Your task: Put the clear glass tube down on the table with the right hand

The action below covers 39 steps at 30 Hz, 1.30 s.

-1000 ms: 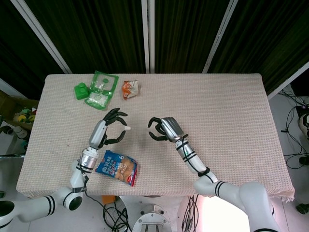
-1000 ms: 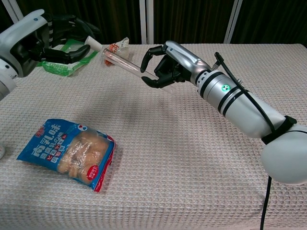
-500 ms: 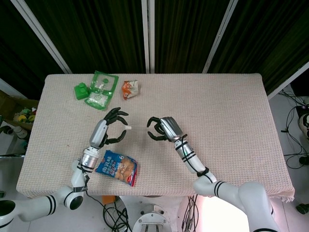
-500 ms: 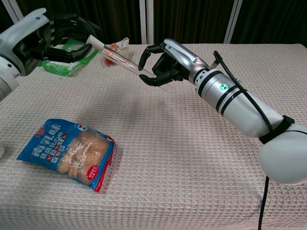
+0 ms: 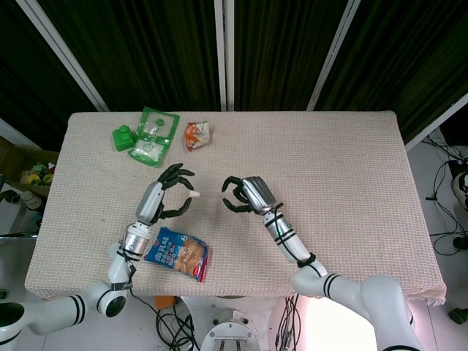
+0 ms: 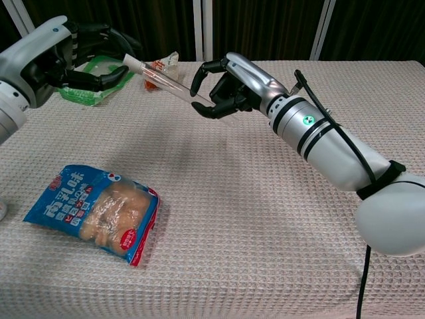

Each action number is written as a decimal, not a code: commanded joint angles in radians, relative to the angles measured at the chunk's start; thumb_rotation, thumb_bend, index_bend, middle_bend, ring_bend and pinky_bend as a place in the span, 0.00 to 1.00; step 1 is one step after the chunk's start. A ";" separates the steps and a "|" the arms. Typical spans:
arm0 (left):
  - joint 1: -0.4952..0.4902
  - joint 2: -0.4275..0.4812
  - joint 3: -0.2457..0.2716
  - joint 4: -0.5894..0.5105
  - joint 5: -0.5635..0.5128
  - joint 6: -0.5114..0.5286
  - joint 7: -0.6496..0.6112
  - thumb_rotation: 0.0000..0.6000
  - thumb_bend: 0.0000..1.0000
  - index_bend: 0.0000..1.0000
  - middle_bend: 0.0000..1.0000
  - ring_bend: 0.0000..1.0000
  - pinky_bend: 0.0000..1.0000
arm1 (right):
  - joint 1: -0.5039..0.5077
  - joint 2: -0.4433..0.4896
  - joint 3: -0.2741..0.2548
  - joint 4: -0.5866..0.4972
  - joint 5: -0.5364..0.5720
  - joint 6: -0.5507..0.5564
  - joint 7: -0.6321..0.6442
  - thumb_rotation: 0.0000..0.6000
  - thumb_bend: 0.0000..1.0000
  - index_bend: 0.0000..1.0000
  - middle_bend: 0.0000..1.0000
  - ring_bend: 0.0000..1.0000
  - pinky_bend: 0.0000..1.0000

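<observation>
The clear glass tube (image 6: pixel 163 81) with a white cap hangs slanted above the table, between my two hands. My right hand (image 6: pixel 222 86) pinches its lower end with curled fingers. The capped end points into the gap between the spread fingers of my left hand (image 6: pixel 73 56), which do not appear to touch it. In the head view the tube's cap (image 5: pixel 196 194) shows between the left hand (image 5: pixel 167 191) and the right hand (image 5: pixel 245 196); the glass itself is nearly invisible there.
A blue snack bag (image 6: pixel 93 212) lies at the front left of the woven tablecloth (image 6: pixel 265 232). Green packaging (image 5: pixel 150 135) and a small orange packet (image 5: pixel 197 134) sit at the back left.
My right hand has shifted slightly to the left. The left hand has stayed about where it was.
</observation>
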 commanded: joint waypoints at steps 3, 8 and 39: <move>-0.002 -0.005 0.002 0.015 0.003 0.006 0.043 1.00 0.52 0.62 0.27 0.11 0.13 | 0.004 -0.003 0.004 -0.007 0.002 0.000 -0.010 1.00 0.66 0.92 1.00 1.00 1.00; -0.004 -0.014 0.006 0.025 0.007 0.009 0.065 1.00 0.52 0.62 0.27 0.11 0.13 | 0.007 -0.008 0.011 -0.013 0.010 -0.002 -0.019 1.00 0.67 0.92 1.00 1.00 1.00; 0.016 0.063 0.025 -0.009 0.009 0.007 0.117 0.73 0.33 0.28 0.18 0.08 0.13 | -0.008 0.058 0.008 -0.072 0.044 -0.050 -0.182 1.00 0.69 0.92 1.00 1.00 1.00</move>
